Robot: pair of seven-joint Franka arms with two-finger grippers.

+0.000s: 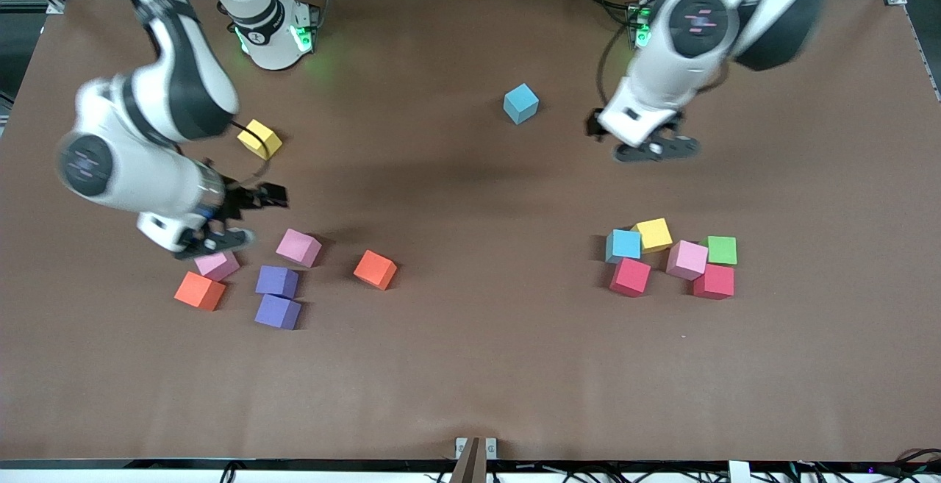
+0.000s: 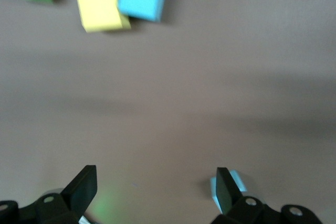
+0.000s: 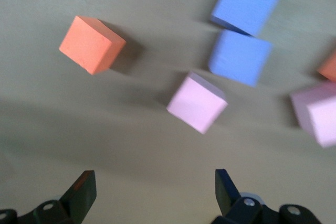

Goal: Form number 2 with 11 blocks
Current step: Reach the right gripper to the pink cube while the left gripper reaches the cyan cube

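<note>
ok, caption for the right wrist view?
Open right pincer above a pink block, with purple blocks and an orange block nearby.

Brown table (image 1: 470,365) carries pink (image 1: 298,247), purple (image 1: 277,281), orange (image 1: 375,270), yellow (image 1: 259,139), blue (image 1: 520,103), red (image 1: 630,277) and green (image 1: 721,250) blocks

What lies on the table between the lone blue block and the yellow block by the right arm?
Nothing: in the front view, bare brown table runs from the lone blue block to the yellow block.

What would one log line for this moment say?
left tool: open, over bare table | right tool: open, above pink block | nothing held
</note>
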